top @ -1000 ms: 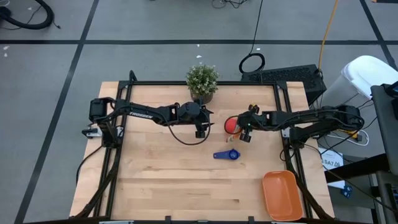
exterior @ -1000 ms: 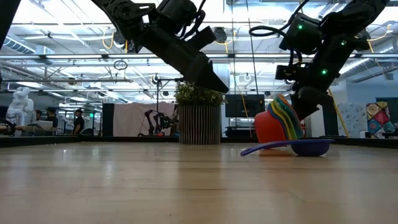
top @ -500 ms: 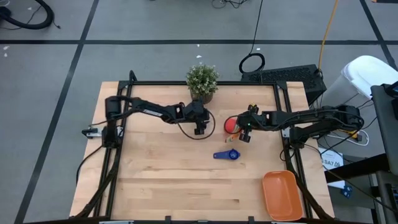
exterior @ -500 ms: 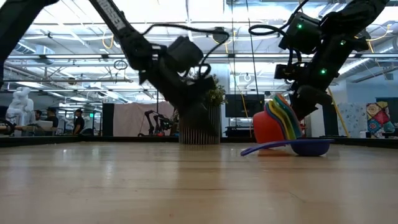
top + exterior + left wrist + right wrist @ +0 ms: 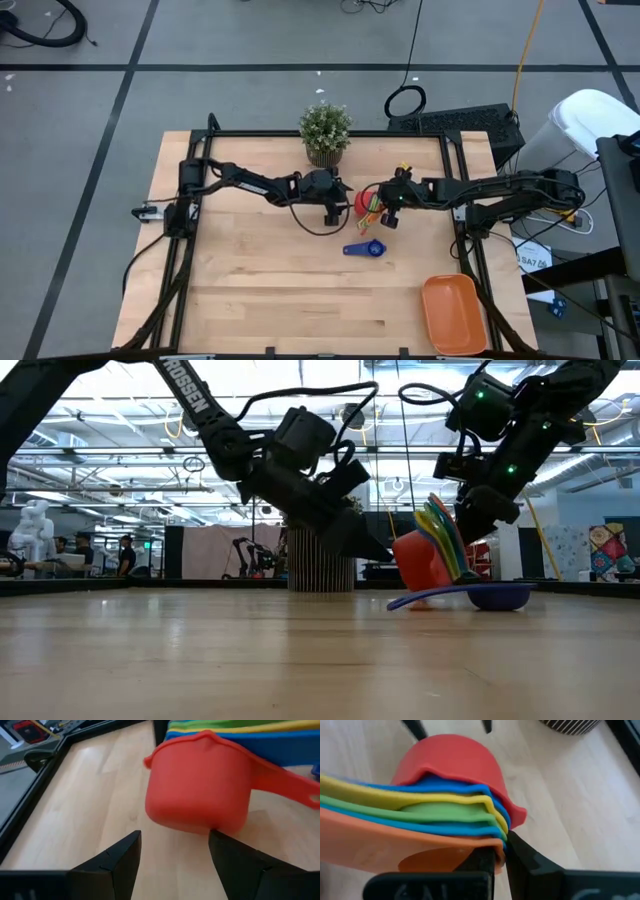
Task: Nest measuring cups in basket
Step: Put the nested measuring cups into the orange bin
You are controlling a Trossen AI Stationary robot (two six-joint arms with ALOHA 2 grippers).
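A nested stack of measuring cups (image 5: 367, 200), red outermost with blue, yellow, green and orange inside, lies tipped on its side at the table's middle. My right gripper (image 5: 385, 207) is shut on it from the right. My left gripper (image 5: 334, 207) is open just left of the stack; in the left wrist view its fingers (image 5: 117, 860) stand on either side below the red cup (image 5: 200, 790). I cannot tell whether one fingertip touches the cup. A single dark blue cup (image 5: 366, 249) lies flat nearer the front. The orange basket (image 5: 455, 315) sits at the near right corner. My right gripper pinches the stacked coloured edges of the nested cups (image 5: 496, 840) between its two fingers, slanting down from the table's right. The stack (image 5: 432, 555) is tilted, openings toward the gripper. The red cup's lower side (image 5: 415, 600) seems to rest on the table.
A small potted plant (image 5: 325, 131) stands at the far edge behind both grippers. The dark blue cup's handle (image 5: 425, 599) points left in front of the stack. A black frame (image 5: 300, 134) rims the table. Bare wood (image 5: 260, 290) lies across the near left.
My left gripper has moved right and down toward the red cup, and its fingers now flank the cup's base. My right gripper has shifted the stack slightly toward the table's left and tipped it further over. The dark blue cup and the basket have stayed put.
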